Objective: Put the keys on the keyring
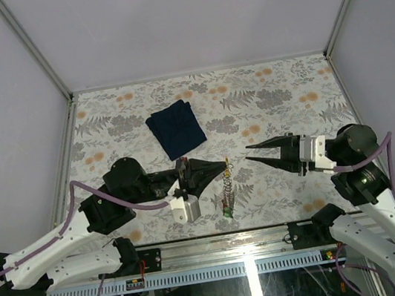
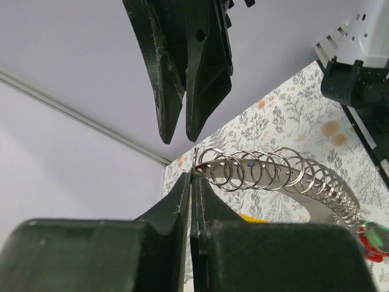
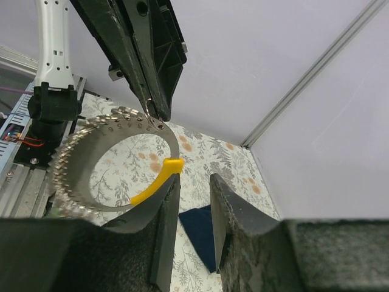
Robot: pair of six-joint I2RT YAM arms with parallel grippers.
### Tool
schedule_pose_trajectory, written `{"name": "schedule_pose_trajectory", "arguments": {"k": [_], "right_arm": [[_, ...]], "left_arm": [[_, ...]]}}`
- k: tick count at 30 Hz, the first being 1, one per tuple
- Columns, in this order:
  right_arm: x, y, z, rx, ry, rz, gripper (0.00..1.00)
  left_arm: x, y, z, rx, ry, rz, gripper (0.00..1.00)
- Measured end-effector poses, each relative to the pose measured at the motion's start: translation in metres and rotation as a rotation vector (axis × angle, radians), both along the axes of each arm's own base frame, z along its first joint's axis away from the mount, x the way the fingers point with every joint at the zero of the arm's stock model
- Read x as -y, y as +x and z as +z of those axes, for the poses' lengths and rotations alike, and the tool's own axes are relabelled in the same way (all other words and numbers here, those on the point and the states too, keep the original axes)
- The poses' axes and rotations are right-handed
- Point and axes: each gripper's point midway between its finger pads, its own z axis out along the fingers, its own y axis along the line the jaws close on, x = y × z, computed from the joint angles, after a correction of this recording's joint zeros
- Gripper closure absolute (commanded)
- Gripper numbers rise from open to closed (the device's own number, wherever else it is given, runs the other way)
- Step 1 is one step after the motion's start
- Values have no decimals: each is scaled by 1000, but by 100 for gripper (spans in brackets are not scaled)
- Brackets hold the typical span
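The keyring (image 1: pixel 227 184) is a silvery band bent into a palm-wide loop, wound with one long wire coil, and it hangs above the table. My left gripper (image 1: pixel 225 164) is shut on a small ring at its upper end; in the left wrist view the fingers (image 2: pixel 182 201) pinch that ring and the keyring (image 2: pixel 292 176) curves away to the right. Keys with red and green tags (image 1: pixel 226 209) dangle at its low end (image 2: pixel 372 236). My right gripper (image 1: pixel 247 153) faces the left one, open and empty (image 3: pixel 194 179), its left fingertip beside a yellow piece (image 3: pixel 157 182) on the keyring (image 3: pixel 172 143).
A folded navy cloth (image 1: pixel 176 127) lies on the flowered tabletop behind the grippers and shows below the right fingers (image 3: pixel 197 234). White walls with aluminium posts (image 1: pixel 31 46) enclose the table. A metal rail (image 1: pixel 220 243) runs along the near edge.
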Motion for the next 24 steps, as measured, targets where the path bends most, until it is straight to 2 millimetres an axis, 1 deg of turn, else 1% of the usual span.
{"name": "schedule_pose_trajectory", "arguments": {"k": [2,5,9,13,19,24], "right_arm": [[-2,3,1,-3,-2,-2,68],[-5,4,2,-2,-6,2,68],[-8,2,5,7,-6,11,68],[-12,-2,5,12,-7,33,67],[-25,-7,5,9,-6,90,66],[-34,-9,7,8,3,125,67]], "left_arm": [[0,2,3,-21,-24,13,100],[0,4,1,-56,-40,27,100],[-1,7,0,-103,-56,50,100],[-4,10,2,-153,-86,79,100],[-6,12,8,-219,-137,100,100],[-6,13,11,-263,-161,104,100]]}}
